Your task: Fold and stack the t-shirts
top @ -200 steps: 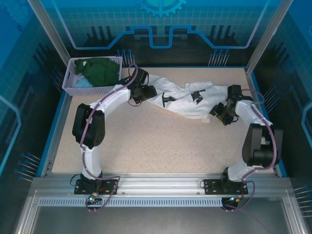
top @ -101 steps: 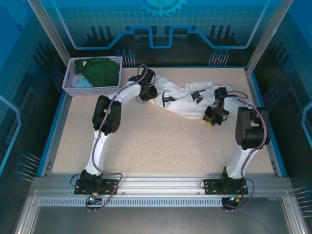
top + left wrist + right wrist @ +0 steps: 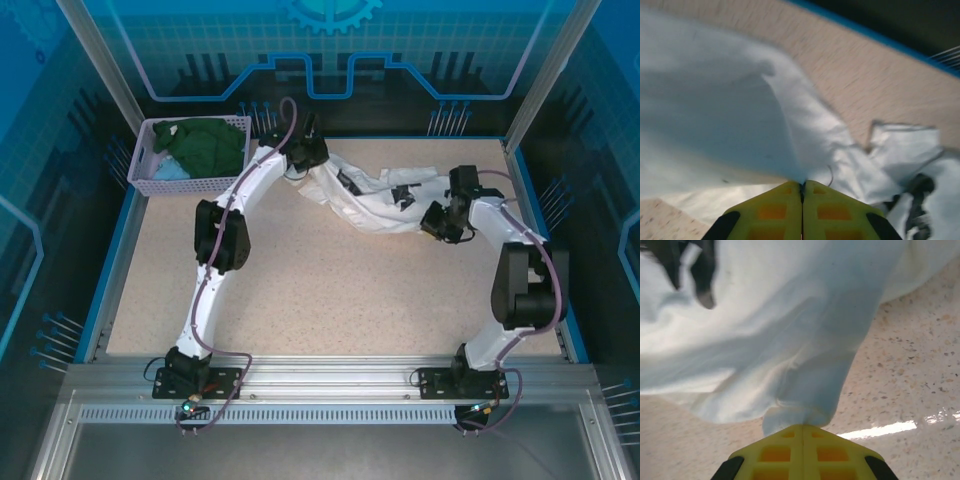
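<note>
White cloth, top view: the large, soft white t-shirt (image 3: pixel 375 195) with a black print (image 3: pixel 403 196) lies bunched into a long rope across the far half of the speckled beige table (image 3: pixel 300 290), strung between both arms.
Left claw, top view: the left gripper (image 3: pixel 303 166) sits at the shirt's far-left end, just beside the lavender plastic mesh basket (image 3: pixel 150 182).
Right claw, top view: the right gripper (image 3: pixel 441 222) is at the shirt's right end, near the table's right edge.
Basket, top view: holds a crumpled dark green t-shirt (image 3: pixel 212 145) and a light blue t-shirt (image 3: pixel 170 170).
Left wrist view: bit blurry, but the yellow jaws are pressed together. The left gripper (image 3: pixel 802 187) is clenched on a pinch of the white t-shirt (image 3: pixel 715 115), which fans out from the tips.
Right wrist view: the right gripper (image 3: pixel 802 429) is clamped on a thin pinch of the white t-shirt (image 3: pixel 790 340), just above the table (image 3: pixel 910 380).
Handling: looks light and floppy with zero stiffness, so it'll probably sag and twist between the two pinches. Doesn't look slippery.
Where to hold: hem or shoulder corners seem a better bet than mid-cloth bunches, otherwise it likely won't spread flat.
</note>
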Controlling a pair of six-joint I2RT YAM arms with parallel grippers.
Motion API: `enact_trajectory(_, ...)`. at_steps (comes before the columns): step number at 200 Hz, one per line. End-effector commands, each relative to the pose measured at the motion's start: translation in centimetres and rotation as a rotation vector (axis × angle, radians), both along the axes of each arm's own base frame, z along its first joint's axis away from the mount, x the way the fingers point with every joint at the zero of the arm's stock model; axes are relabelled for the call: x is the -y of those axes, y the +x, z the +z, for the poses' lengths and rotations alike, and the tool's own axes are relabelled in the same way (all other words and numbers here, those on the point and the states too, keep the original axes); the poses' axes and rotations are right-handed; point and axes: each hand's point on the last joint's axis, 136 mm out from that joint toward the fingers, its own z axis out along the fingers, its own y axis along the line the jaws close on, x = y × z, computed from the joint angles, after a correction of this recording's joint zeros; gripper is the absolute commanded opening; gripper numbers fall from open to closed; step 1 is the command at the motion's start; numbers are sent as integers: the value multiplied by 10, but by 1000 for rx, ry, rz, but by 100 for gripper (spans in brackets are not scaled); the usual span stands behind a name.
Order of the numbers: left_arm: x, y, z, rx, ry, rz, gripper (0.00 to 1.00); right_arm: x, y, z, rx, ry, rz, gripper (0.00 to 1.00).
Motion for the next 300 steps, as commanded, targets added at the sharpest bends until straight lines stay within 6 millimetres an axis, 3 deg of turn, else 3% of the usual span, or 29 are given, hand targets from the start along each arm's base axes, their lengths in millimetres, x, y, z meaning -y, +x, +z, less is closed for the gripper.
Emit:
enact_trajectory(1, -5, 18, -5, 10, -31, 45, 17, -12, -14, 10, -1, 45, 31, 0)
enact_trajectory(30, -11, 25, -17, -4, -17, 56, 56, -16, -25, 9, -18, 73, 53, 0)
enact_trajectory(46, -26, 20, -20, -23, 45, 62, 64, -20, -34, 9, -24, 89, 68, 0)
enact_trajectory(61, -44, 8, -19, -50, 127, 74, 63, -19, -41, 9, -22, 82, 70, 0)
enact_trajectory(85, -63, -22, -21, -86, 199, 83, 41, -19, -49, 4, -31, 78, 76, 0)
enact_trajectory(98, -71, -41, -31, -106, 203, 108, 32, -20, -51, 3, -33, 84, 81, 0)
enact_trajectory(132, -77, -76, -50, -132, 131, 158, 29, -22, -51, 4, -27, 89, 93, 0)
enact_trajectory(172, -47, -68, -80, -250, 36, 74, 45, -23, -48, 5, -21, 95, 99, 0)
enact_trajectory(197, -37, -53, -95, -286, 15, 65, 48, -24, -47, 7, -14, 102, 101, 0)
enact_trajectory(227, -39, -47, -118, -318, 87, 68, 43, -29, -47, 12, 0, 131, 112, 0)
enact_trajectory(300, -43, -52, -145, -363, 291, 56, 39, -29, -47, 12, 8, 130, 121, 0)
